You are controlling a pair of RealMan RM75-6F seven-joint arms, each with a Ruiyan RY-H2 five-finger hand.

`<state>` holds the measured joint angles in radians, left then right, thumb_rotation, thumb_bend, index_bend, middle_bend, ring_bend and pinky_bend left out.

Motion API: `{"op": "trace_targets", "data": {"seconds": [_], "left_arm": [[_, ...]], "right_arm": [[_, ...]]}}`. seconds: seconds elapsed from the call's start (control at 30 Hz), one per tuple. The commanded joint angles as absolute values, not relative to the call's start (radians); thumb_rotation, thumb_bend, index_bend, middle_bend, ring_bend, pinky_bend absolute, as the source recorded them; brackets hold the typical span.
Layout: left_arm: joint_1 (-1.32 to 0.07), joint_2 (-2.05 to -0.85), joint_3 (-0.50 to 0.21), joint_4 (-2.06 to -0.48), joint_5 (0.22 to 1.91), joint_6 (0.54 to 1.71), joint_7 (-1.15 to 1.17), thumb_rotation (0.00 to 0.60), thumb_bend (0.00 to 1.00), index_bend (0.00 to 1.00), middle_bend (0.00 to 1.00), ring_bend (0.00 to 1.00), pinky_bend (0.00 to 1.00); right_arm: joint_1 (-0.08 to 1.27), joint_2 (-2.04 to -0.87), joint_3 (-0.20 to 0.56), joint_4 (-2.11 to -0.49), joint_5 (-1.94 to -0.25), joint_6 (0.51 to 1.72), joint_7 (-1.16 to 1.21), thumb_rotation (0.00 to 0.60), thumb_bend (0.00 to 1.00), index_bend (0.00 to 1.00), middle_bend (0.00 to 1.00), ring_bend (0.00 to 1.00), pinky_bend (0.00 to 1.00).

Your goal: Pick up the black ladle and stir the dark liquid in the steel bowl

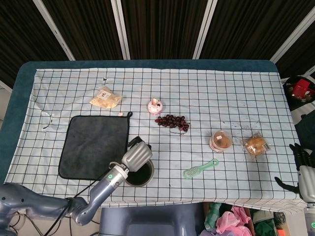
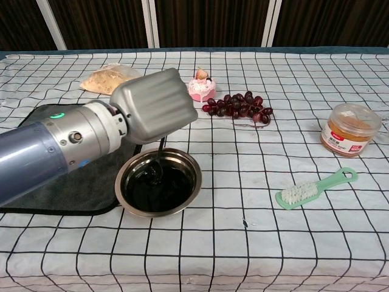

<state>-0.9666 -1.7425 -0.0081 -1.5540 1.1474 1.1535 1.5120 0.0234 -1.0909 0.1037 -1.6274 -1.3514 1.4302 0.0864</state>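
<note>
Left hand [image 2: 155, 103] and arm crowd the steel bowl [image 2: 159, 182] from the frame's left. Open tabletop [image 2: 243, 249] across the lower frame and between bowl and green brush [image 2: 313, 188]. Grapes [image 2: 238, 107] and pink cake [image 2: 200, 87] block the upper centre; grey towel [image 2: 55, 146] lies left.

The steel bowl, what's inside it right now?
The steel bowl holds dark liquid, with the black ladle dipping in from the left hand. The ladle's scoop is visible at the liquid's surface.
</note>
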Motion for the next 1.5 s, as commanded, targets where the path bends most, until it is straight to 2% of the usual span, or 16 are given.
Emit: {"op": "trace_targets", "data": {"seconds": [0.03, 0.37, 0.6, 0.7, 0.9, 1.13, 1.5], "left_arm": [[-0.978, -1.760, -0.019, -1.541, 1.154, 1.143, 1.507, 0.600, 0.51, 0.69, 0.90, 0.84, 0.83], [-0.995, -1.806, -0.025, -1.582, 1.192, 1.139, 1.522, 0.600, 0.51, 0.70, 0.90, 0.84, 0.84], [-0.969, -1.769, 0.024, -1.685, 1.192, 1.144, 1.533, 0.600, 0.51, 0.70, 0.91, 0.85, 0.84], [-0.945, -1.727, 0.062, -1.749, 1.209, 1.169, 1.544, 0.600, 0.51, 0.71, 0.91, 0.85, 0.84], [-0.912, -1.657, 0.090, -1.794, 1.202, 1.193, 1.550, 0.600, 0.51, 0.71, 0.91, 0.85, 0.84], [-0.898, -1.624, 0.084, -1.761, 1.203, 1.191, 1.521, 0.600, 0.51, 0.71, 0.91, 0.85, 0.84], [-0.923, -1.684, 0.009, -1.659, 1.181, 1.151, 1.482, 0.600, 0.51, 0.71, 0.91, 0.85, 0.84]], "right_arm": [[0.024, -1.091, 0.104, -1.627, -1.351, 1.429, 0.088, 0.600, 0.11, 0.03, 0.01, 0.06, 0.22], [0.023, -1.088, 0.105, -1.627, -1.347, 1.427, 0.096, 0.600, 0.11, 0.03, 0.01, 0.06, 0.22], [0.023, -1.088, 0.106, -1.626, -1.345, 1.427, 0.096, 0.600, 0.11, 0.03, 0.01, 0.06, 0.22], [0.022, -1.087, 0.105, -1.629, -1.347, 1.429, 0.094, 0.600, 0.11, 0.03, 0.01, 0.06, 0.22], [0.023, -1.089, 0.104, -1.632, -1.348, 1.428, 0.088, 0.600, 0.11, 0.03, 0.01, 0.06, 0.22], [0.023, -1.090, 0.105, -1.631, -1.345, 1.427, 0.085, 0.600, 0.11, 0.03, 0.01, 0.06, 0.22], [0.026, -1.092, 0.104, -1.630, -1.343, 1.421, 0.082, 0.600, 0.11, 0.03, 0.01, 0.06, 0.22]]}}
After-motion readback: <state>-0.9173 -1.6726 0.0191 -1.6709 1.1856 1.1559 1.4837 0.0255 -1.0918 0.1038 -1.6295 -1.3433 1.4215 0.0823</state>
